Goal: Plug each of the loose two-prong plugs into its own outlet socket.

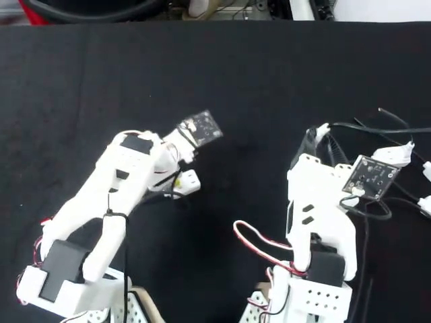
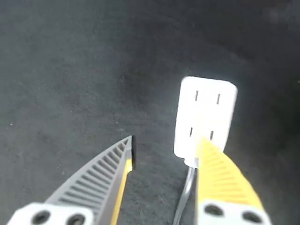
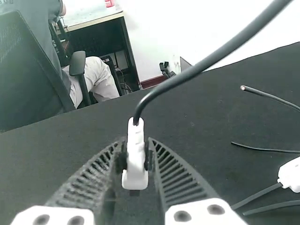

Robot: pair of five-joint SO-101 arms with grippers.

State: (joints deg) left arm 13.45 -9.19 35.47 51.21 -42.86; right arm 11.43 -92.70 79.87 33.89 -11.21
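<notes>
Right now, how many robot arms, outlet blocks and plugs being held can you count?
Robot arms: 2
Outlet block: 1
Held plug: 1
Total: 4

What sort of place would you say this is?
Likely an office or lab bench: a black table, an office chair and desk by a white wall, and the right gripper clamping a plug.
</notes>
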